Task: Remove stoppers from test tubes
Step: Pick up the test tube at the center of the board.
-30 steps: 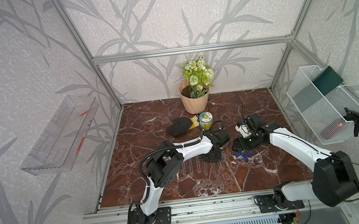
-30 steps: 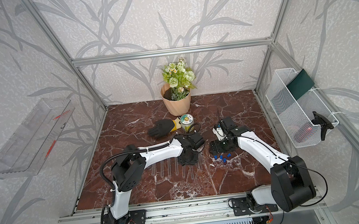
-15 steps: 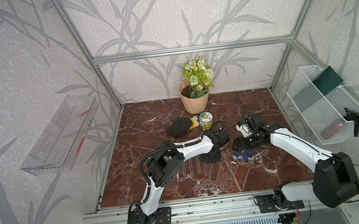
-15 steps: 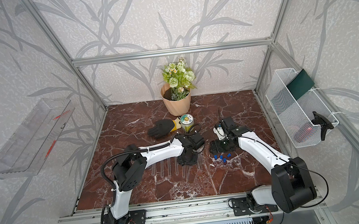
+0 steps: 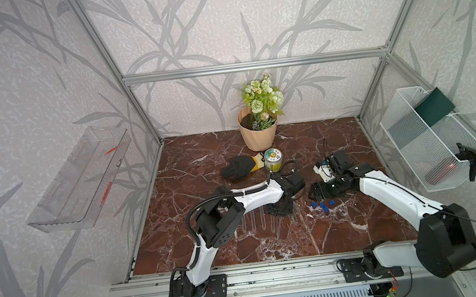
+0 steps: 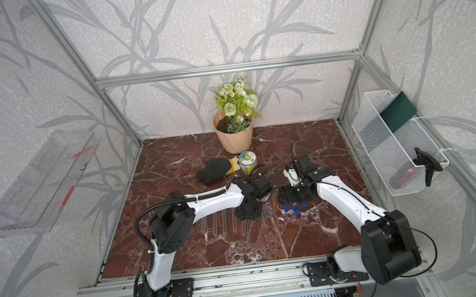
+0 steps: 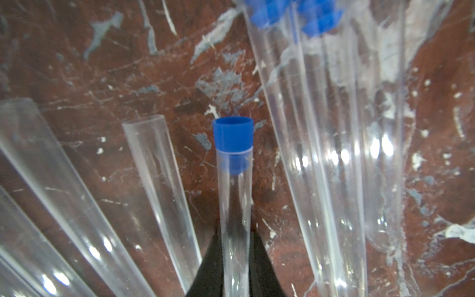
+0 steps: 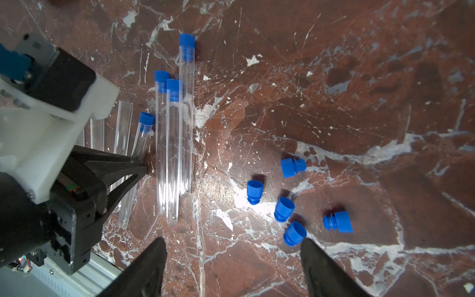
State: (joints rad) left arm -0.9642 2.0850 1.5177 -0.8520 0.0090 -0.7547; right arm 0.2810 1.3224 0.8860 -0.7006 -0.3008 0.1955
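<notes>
Layout of the table [image 5: 201, 159]: test tubes [image 8: 172, 154] centre, loose stoppers [image 8: 284, 208] to their right.

The flower pot [image 5: 259, 136] stands at back centre; just before it lie the glove [image 5: 237, 167] and, at its right, the jar [image 5: 273, 159]. In front of these the test tubes lie side by side in a row, open ones to the left, three stoppered ones at the right end. The left gripper [image 5: 280, 208] stands over the row, one stoppered tube [image 7: 235, 205] between its jaws. Five loose stoppers lie clustered right of the row, near the right gripper [image 8: 232, 240]. A tray [image 5: 81, 179] hangs on the left wall, a basket [image 5: 407, 142] on the right.
</notes>
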